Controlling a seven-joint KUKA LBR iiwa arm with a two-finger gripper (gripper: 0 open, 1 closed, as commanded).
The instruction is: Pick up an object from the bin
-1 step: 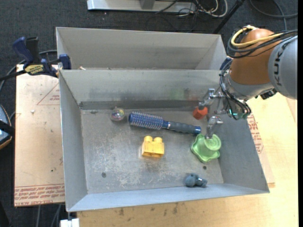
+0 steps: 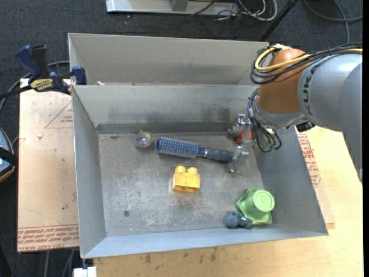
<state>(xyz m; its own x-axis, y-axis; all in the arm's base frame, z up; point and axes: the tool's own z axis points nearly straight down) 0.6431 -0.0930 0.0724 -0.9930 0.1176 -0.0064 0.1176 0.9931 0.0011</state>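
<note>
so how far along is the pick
Nothing is out yet: the blue hairbrush, yellow toy brick and green cup all lie on the bin floor. In hand: the tool is low at the hairbrush's dark handle end. Left: a firm grip, probably on that handle, and the lift.

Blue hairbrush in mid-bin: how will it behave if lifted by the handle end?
The hairbrush looks like rigid plastic, so it should stay stiff. The gripper is by the end of its dark handle, far from the bristled head, so that head would probably sag or swing. Pushed sideways, the rounded head may roll.
</note>
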